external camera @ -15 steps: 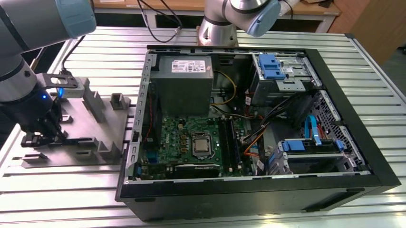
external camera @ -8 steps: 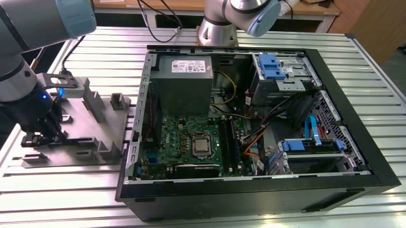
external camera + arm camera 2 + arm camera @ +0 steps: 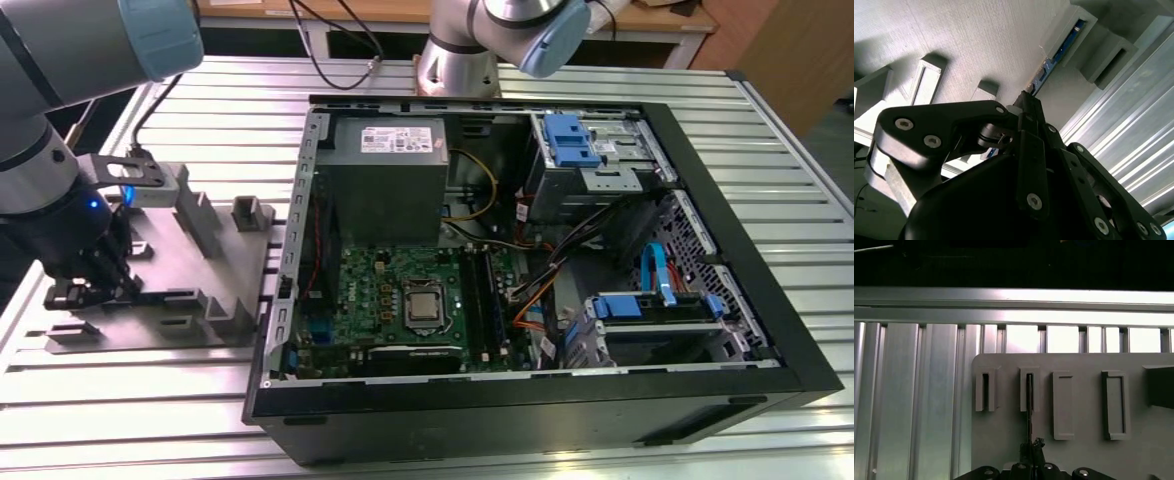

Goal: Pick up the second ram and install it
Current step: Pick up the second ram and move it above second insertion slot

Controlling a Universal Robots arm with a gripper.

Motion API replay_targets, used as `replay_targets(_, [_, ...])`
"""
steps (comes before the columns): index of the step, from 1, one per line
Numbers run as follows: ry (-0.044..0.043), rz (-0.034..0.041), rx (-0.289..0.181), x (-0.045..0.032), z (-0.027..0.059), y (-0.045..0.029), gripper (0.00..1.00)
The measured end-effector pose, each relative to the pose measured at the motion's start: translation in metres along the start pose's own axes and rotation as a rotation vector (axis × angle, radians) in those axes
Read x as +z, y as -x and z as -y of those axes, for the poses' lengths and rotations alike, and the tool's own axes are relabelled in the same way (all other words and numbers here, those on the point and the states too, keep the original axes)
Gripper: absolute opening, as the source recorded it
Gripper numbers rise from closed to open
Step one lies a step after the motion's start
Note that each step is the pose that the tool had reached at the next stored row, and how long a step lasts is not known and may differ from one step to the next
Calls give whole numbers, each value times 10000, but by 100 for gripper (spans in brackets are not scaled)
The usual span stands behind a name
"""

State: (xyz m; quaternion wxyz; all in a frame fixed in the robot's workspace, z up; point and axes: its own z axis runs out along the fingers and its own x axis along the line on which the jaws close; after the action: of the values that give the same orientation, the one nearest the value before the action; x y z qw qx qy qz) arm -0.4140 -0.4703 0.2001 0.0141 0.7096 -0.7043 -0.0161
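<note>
- The end effector [image 3: 87,285] is down on the grey fixture plate [image 3: 167,325], which lies on the slatted surface [image 3: 134,420] to the exterior view's left of the open case [image 3: 534,400]
- The ram [image 3: 1061,47] stands on edge on the plate; in the first wrist view it is a thin dark line running from a slotted block [image 3: 1024,390] to the fingertips
- In both wrist views the fingers [image 3: 1029,112] look drawn together, clamped on the ram rather than apart; how much of the stick lies behind them is hidden
- As far as I can judge, the ram sits low in its holder and has not been lifted out
- Risk: if the hold is off-centre, a lift could tip the stick, and the seated end could bind in its block, dragging the plate or twisting the stick out of the grip
- Risk: a thin flat board pinched on a small patch may slip or turn; any tilt would carry over to the motherboard [image 3: 380,290], where a skewed stick would jam or seat on one side only
- Risk: cables [image 3: 534,290] and the case walls crowd the board, so a swinging stick could snag going in
</note>
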Motion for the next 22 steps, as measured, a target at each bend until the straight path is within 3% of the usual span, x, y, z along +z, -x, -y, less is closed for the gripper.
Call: replay_targets(22, [4, -1, 33, -50, -3, 0, 11])
